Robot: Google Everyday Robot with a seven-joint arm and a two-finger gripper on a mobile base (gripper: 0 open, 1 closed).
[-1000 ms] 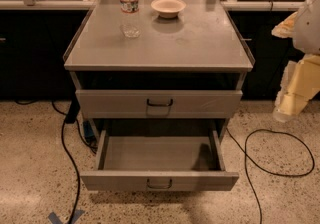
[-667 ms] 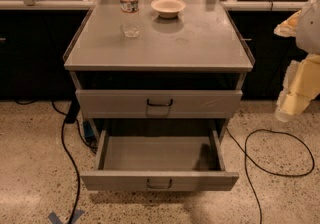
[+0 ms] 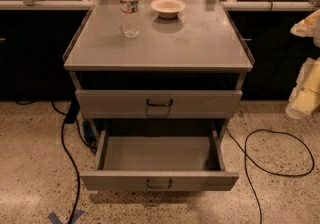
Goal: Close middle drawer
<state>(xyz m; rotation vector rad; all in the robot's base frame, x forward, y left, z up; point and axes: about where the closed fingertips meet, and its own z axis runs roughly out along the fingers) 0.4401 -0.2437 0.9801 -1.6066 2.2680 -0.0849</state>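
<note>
Middle drawer point(image 3: 159, 162) is pulled well out toward me, loop handle at the front, sitting just under the shut top drawer point(image 3: 200, 104). My gripper point(image 3: 303, 95) hangs at the right edge, well apart from the cabinet point(image 3: 200, 48). Honestly can't tell if the claw is wide or narrow. Water bottle point(image 3: 129, 8) and a small bowl point(image 3: 168, 6) are up top.

Peeking in at the right edge only. Showing, up high, one gripper finger, glowing cream-white and carrying a warm orange tinge along its upper rim. Showing, lower down on that same edge, the other finger: blockier pale-yellow segments, stepping downward with soft, rounded corners and ending in a whitish, blunt tip.
</note>
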